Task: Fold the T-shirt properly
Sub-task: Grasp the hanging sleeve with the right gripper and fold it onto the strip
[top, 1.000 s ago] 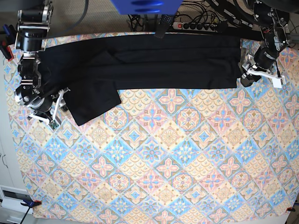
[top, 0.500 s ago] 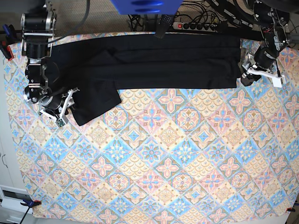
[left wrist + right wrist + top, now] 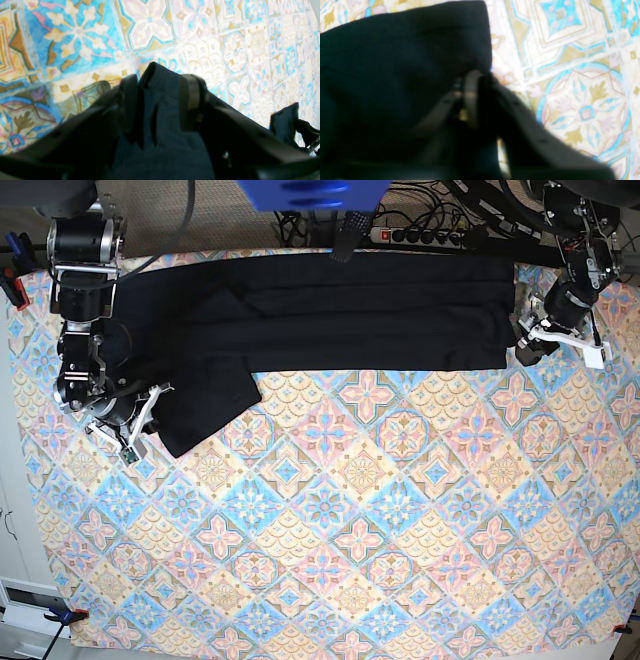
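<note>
Both hands at the T-shirt, left hand part open above its hem corner, right hand closing on its sleeve edge; lift evenly, keeping cloth taut above the bench.

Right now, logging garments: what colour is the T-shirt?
Plain black T-shirt, clearest in the base view.

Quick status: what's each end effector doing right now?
Left end effector: part open above the T-shirt at its edge.
Right end effector: closing on the T-shirt at its sleeve.
</note>
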You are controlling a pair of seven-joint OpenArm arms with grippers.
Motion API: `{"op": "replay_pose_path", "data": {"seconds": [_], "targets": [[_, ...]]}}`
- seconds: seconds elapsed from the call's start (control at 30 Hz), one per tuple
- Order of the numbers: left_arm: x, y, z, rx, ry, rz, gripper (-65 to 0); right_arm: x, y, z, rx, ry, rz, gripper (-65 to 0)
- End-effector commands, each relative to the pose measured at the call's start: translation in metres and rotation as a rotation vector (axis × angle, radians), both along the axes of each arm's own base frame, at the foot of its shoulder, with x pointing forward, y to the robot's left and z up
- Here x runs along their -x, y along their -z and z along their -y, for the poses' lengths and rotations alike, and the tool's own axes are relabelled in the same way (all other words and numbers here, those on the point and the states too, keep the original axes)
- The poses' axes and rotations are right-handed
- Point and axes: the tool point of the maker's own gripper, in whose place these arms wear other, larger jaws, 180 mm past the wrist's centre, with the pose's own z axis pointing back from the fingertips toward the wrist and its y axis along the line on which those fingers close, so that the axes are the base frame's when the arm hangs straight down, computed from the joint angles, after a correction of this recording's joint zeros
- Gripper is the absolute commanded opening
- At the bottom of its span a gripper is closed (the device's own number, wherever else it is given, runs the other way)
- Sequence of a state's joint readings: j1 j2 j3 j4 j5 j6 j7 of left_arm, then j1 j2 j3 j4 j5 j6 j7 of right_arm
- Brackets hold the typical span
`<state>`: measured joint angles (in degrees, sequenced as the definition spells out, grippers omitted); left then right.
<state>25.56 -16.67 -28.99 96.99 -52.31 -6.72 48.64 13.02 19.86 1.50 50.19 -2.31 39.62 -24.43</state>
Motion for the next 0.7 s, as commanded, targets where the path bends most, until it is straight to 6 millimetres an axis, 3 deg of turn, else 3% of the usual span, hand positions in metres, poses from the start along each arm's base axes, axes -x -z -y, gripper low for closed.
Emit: {"op": "replay_pose_path", "data": {"seconds": [0.0, 0.13, 0.27, 0.37, 0.67], "targets": [[-0.006, -0.011, -0.006, -0.021, 0.003, 0.036, -38.0, -0.003, -0.004, 0.005, 0.014, -0.003, -0.001, -65.0], [-0.006, -0.011, -0.006, -0.021, 0.003, 0.036, -38.0, -0.001, -0.011, 0.003, 0.021, -0.012, 0.015, -64.8], [-0.008, -0.011, -0.005, -0.02, 0.005, 0.039, -38.0, -0.01, -0.046, -0.012, -0.004, -0.038, 0.104, -64.8], [-0.008, -0.011, -0.005, -0.021, 0.004, 0.04, -38.0, 0.004, -0.058, -0.02, -0.005, -0.054, 0.105, -64.8], [-0.008, -0.011, -0.006, -0.021, 0.002, 0.039, -38.0, 0.047, -0.102, -0.012, 0.136, -0.087, 0.157, -64.8]]}}
